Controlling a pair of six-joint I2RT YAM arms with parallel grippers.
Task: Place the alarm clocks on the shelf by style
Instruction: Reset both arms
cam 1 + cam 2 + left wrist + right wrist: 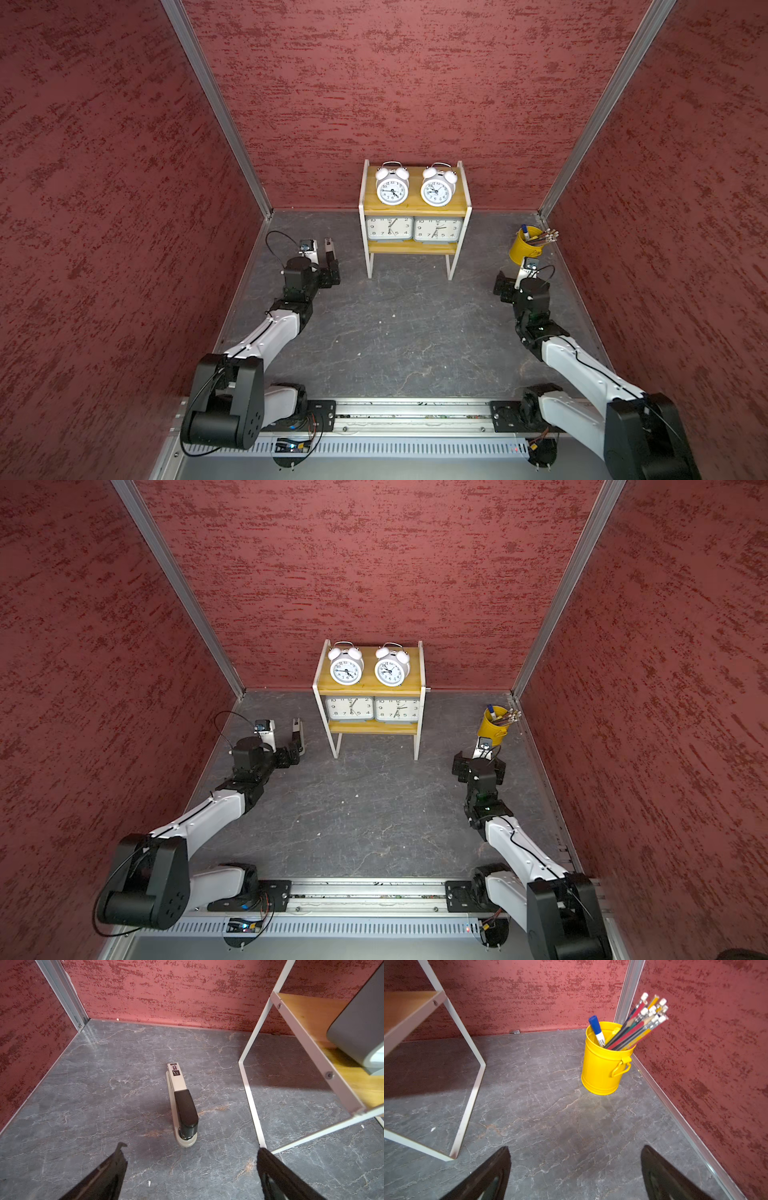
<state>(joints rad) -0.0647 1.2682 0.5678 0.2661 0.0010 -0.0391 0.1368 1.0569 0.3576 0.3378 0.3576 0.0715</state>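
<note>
White twin-bell clocks (392, 189) are sitting upper-centre atop the shelf (415, 248), grey clocks (389, 229) filling its lower board; left gripper (192, 1148) and right gripper (576, 1147) are hanging spread and empty; any inward swing risks jolting the frame, toppling them.

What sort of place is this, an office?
Likely a robot test booth staged as an office nook: red panel walls box in the table, two robot arms sit on a rail, and a clock shelf, stapler and pencil bucket are props.

Four clocks (392, 191), one shelf (411, 248), one stapler (182, 1105), one cup (602, 1072).
</note>
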